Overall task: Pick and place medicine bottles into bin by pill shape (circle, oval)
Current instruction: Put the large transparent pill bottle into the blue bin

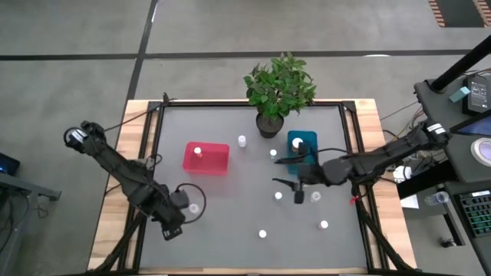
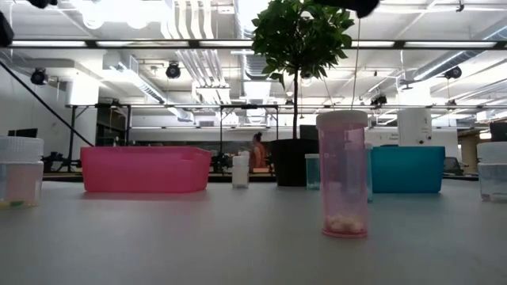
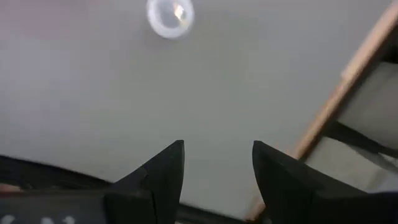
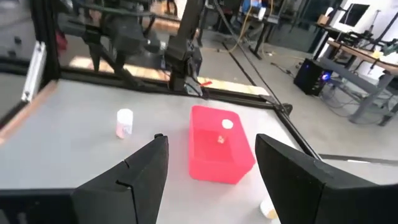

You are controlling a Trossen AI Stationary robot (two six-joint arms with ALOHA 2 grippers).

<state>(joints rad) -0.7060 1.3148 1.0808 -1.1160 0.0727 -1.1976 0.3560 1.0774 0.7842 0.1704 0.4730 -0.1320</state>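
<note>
The right gripper point(image 1: 289, 170) is hanging over the right half of the table point(image 1: 230, 222), its fingers half open and holding nothing, just in front of the teal bin point(image 1: 301, 144). Judging from that pose, it is lining up for a pick. The nearest bottles point(image 1: 278, 196) are standing just in front of it, another point(image 1: 315, 198) beside the arm, and 1 point(image 1: 273, 153) between the gripper and the plant pot. To do this well, it should be coming straight down over 1 cap, closing on the body below the cap, and keeping clear of neighbours, since these narrow bottles look easy to tip.

The left gripper point(image 1: 173, 227) is moving near the front left of the table, fingers parted and empty in its wrist view, with a bottle point(image 1: 193, 208) just beside it.

Toward the front edge, 2 more bottles point(image 1: 262, 234) are standing apart, 1 point(image 1: 324, 225) nearer the right edge. The red bin point(image 1: 205, 157) is sitting left of centre with a white-capped bottle point(image 1: 198, 152) already inside. Another bottle point(image 1: 242, 141) is standing near the back edge between the 2 bins. The potted plant point(image 1: 279, 88) is sitting at the back edge.

The table surface is plain grey and matte, framed in pale wood. Beyond it, an open workshop is showing: black frames, pipes, ceiling lights, desks with equipment.
</note>
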